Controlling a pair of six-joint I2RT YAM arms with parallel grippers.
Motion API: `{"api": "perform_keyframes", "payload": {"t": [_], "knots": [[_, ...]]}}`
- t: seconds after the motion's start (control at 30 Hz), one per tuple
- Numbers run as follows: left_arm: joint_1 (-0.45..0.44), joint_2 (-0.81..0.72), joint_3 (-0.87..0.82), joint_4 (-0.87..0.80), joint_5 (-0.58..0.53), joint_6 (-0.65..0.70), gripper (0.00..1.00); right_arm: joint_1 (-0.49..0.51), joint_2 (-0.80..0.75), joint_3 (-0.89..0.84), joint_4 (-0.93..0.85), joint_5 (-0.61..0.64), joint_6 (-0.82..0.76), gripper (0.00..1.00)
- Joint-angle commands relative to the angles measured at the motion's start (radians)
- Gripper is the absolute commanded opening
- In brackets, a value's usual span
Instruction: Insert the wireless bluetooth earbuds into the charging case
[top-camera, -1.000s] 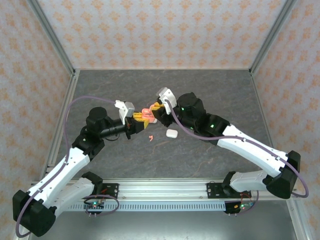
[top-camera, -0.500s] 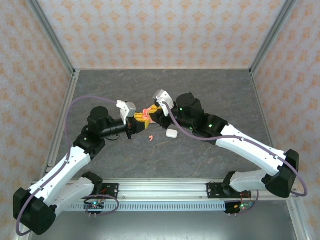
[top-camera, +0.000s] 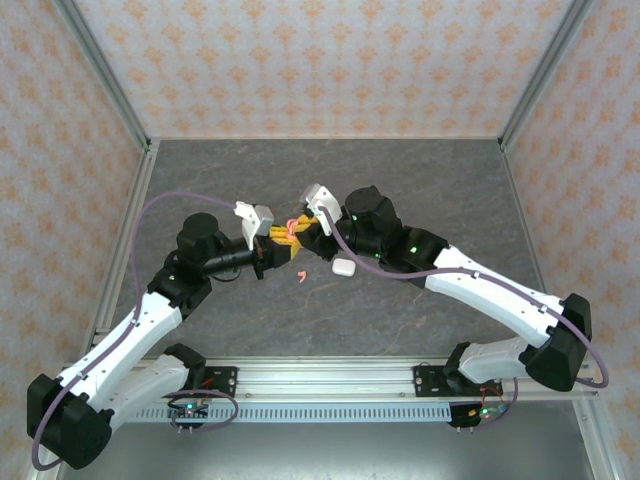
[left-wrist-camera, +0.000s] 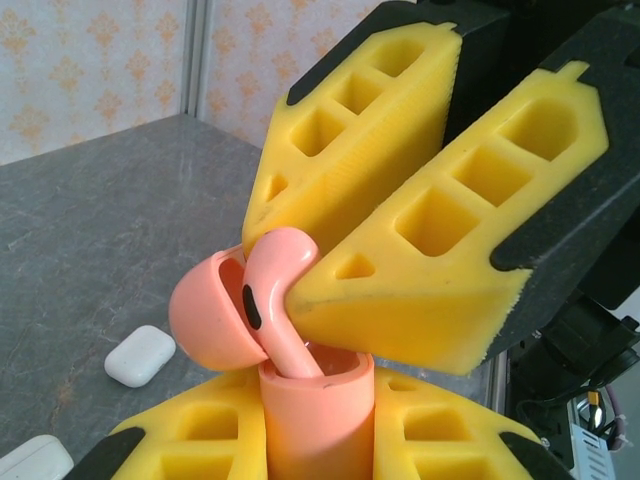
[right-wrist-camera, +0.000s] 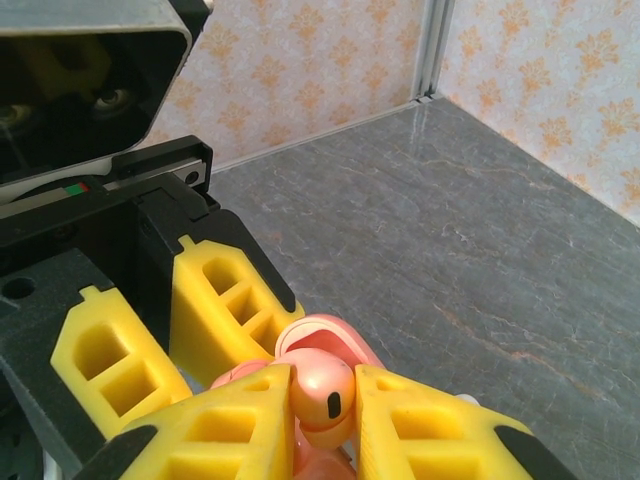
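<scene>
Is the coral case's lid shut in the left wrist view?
No, the coral case has its lid swung open, with a coral earbud standing in it.

Robot test cell, lab-type setup, not a home. Dark grey marbled tabletop (top-camera: 430, 180) is boxed in by flat panels printed with pale orange damask wallpaper (top-camera: 320, 60), joined by bare aluminium corner posts (top-camera: 105, 75). Slotted aluminium rail (top-camera: 320, 378) along the near edge carries two white-and-black robot arms (top-camera: 130, 330), purple cables (top-camera: 150, 206) exposed.
</scene>
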Motion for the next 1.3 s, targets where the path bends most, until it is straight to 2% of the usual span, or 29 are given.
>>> {"api": "perform_keyframes", "payload": {"t": [0.0,0.3,0.93,1.07,1.27], "knots": [[-0.009,-0.013,0.035,0.039,0.020,0.023,0.00,0.007,-0.029,-0.007,-0.060,-0.051,-0.015,0.21],[-0.009,-0.013,0.034,0.041,0.018,0.021,0.00,0.006,-0.064,-0.030,-0.067,-0.046,-0.020,0.21],[-0.016,-0.011,0.028,0.050,0.020,0.024,0.00,-0.008,-0.028,0.002,-0.059,-0.118,0.001,0.26],[-0.016,-0.010,0.019,0.058,0.014,0.024,0.00,-0.023,-0.032,0.020,-0.057,-0.150,0.024,0.33],[-0.018,-0.010,0.002,0.082,-0.004,0.023,0.00,-0.056,-0.046,0.061,-0.058,-0.200,0.087,0.51]]}}
